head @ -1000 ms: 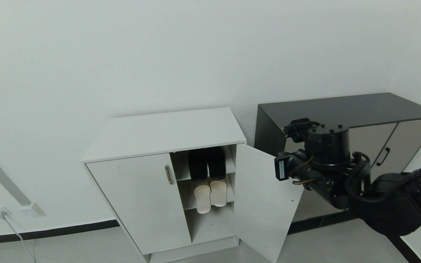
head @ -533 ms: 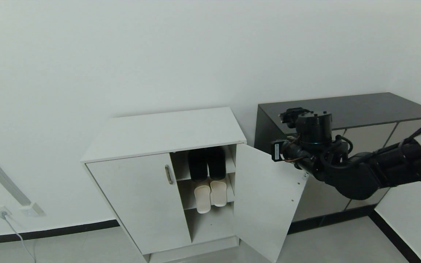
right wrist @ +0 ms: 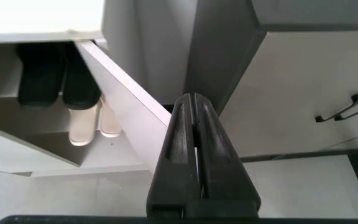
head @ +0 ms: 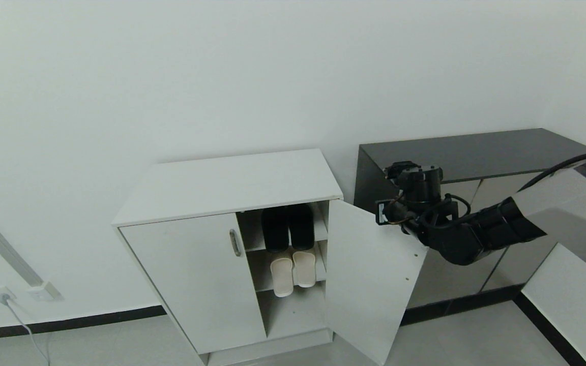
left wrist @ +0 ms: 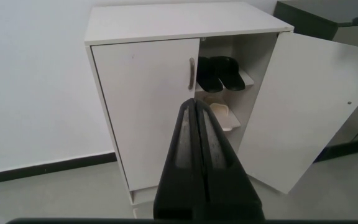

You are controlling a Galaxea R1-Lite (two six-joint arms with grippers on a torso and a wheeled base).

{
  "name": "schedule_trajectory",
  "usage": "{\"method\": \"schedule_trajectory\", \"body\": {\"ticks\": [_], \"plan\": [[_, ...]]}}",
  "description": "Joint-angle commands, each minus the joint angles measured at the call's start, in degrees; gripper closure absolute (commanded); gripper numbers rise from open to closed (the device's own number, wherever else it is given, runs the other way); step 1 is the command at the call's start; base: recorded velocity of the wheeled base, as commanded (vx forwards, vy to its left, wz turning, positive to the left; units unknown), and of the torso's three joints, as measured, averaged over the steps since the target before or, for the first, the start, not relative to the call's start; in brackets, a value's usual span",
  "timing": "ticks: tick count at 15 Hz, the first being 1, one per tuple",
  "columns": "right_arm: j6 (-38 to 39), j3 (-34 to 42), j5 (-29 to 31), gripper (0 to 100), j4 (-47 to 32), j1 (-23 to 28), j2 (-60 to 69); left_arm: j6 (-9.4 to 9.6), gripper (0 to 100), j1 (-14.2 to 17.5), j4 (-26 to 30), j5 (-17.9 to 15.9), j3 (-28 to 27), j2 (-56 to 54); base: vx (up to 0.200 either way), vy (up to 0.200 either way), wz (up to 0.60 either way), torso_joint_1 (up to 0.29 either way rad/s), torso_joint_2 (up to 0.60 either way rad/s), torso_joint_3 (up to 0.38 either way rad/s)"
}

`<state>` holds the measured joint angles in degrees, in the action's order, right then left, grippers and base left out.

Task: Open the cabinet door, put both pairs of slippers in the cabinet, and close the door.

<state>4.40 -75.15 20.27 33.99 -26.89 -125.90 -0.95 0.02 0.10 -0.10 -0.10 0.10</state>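
Observation:
The white cabinet (head: 232,183) has its right door (head: 369,274) swung open. Black slippers (head: 288,229) sit on the top shelf and cream slippers (head: 293,272) on the shelf below. My right gripper (head: 385,216) is shut and holds nothing, at the door's outer face by its upper free corner. In the right wrist view the right gripper (right wrist: 194,98) ends at the door (right wrist: 126,87), with the black slippers (right wrist: 58,78) and cream slippers (right wrist: 92,121) beyond. My left gripper (left wrist: 196,104) is shut and holds nothing, held back in front of the cabinet (left wrist: 142,112).
The cabinet's left door (head: 196,284) is closed, with a metal handle (head: 234,243). A dark grey sideboard (head: 476,152) stands right of the open door, close behind my right arm. A wall socket with a cable (head: 3,296) is low on the left. Bare floor lies in front.
My right arm has stretched out away from the camera, taking the gripper slightly down and left along the door's outer side. The door's angle and the slippers are unchanged.

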Motion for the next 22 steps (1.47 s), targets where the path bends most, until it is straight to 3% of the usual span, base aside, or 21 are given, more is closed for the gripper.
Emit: {"method": "schedule_trajectory", "body": {"ticks": [1, 17, 22], "plan": [[0.0, -0.9, 0.0, 100, 0.0, 1.0, -2.2, -0.02, 100, 0.1, 0.0, 0.0, 0.0, 0.0, 0.000, 0.000, 0.00, 0.000, 0.00, 0.000], [0.0, 0.7, 0.0, 100, -0.1, 1.8, -3.9, -0.02, 100, 0.0, 0.0, 0.0, 0.0, 0.0, 0.000, 0.000, 0.00, 0.000, 0.00, 0.000], [0.4, 5.0, 0.0, 100, 0.0, -0.9, -0.3, -0.02, 100, 0.1, 0.0, 0.0, 0.0, 0.0, 0.000, 0.000, 0.00, 0.000, 0.00, 0.000]]}}
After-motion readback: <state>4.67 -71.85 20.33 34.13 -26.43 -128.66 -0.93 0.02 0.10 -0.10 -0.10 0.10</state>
